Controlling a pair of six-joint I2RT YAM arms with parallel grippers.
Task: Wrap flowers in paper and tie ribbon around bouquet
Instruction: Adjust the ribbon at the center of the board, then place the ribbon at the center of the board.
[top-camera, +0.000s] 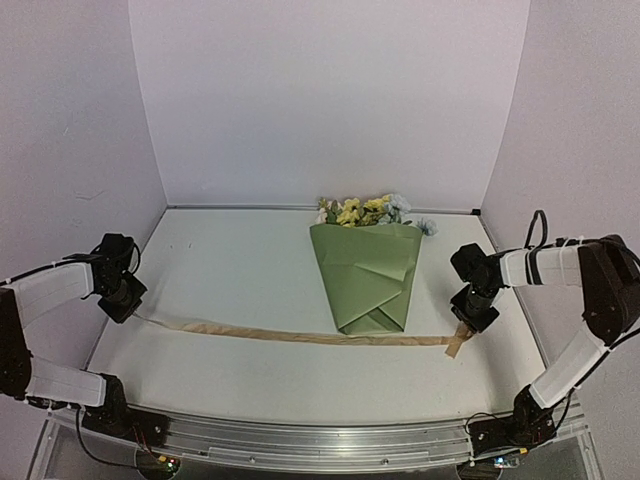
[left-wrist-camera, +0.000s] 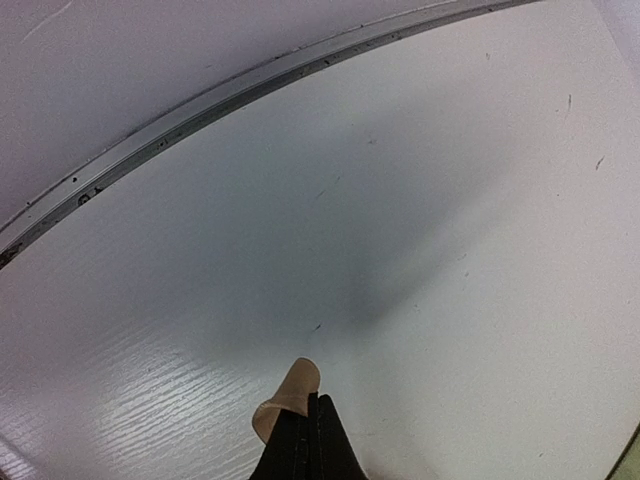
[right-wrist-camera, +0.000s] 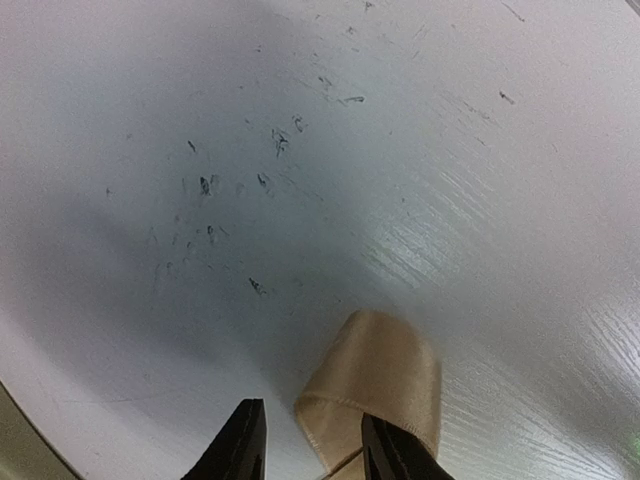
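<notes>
Tan ribbon (top-camera: 300, 337), pinched in left tool (top-camera: 122, 312), ends inside gaping right tool (right-wrist-camera: 310, 415).

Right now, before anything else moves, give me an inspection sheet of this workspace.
Surface: white table, dark scuffs in the right wrist view.
Job's things: bouquet lies centre, flowers toward the back wall; ribbon stretched flat across at its narrow end.
Clutter: nothing seen.
Grippers: left gripper shut on the ribbon's end; right gripper open, ribbon's folded other end between its fingers.
Cables: black cable loops above the right arm.
Surroundings: plain pale walls; metal rail at near edge.
</notes>
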